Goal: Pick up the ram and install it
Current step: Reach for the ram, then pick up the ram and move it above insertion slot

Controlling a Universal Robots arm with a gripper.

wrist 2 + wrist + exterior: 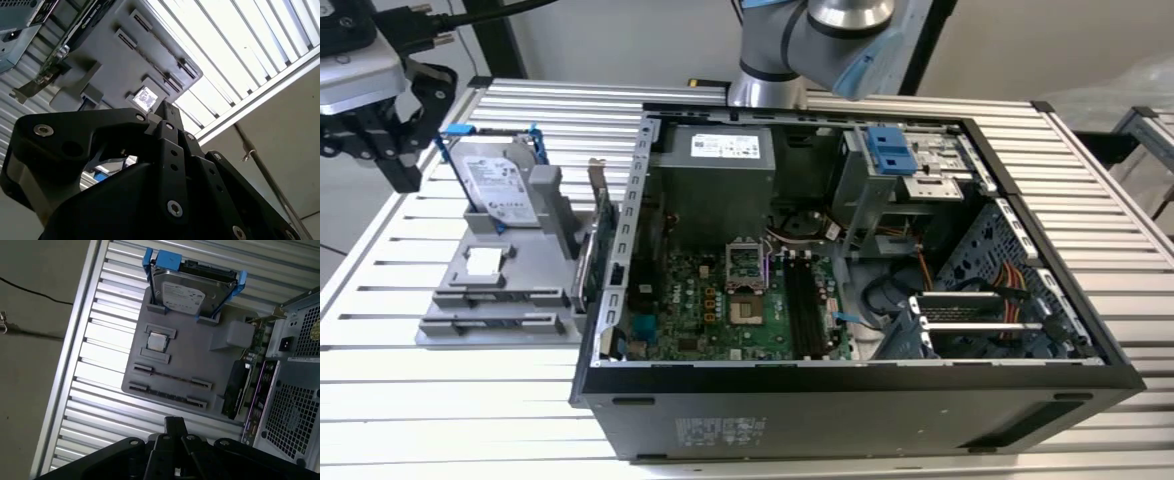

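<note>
My gripper (387,150) hangs at 10 o'clock of the tray (520,272); it is closed. Tray holds one drive (496,180), one card (233,390).

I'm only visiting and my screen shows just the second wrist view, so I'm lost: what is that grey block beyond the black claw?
Observer: It is a grey parts holder on the slatted table. In the first wrist view a silver hard drive in blue clips stands at one end of it.
Operator: And the box in the corner of my picture?
Observer: A desktop computer case, lying open. The exterior view shows its green motherboard inside.
Operator: Where is the claw compared to that?
Observer: In the exterior view the claw hangs outside the case, at the exterior view's left, left of the hard drive.
</note>
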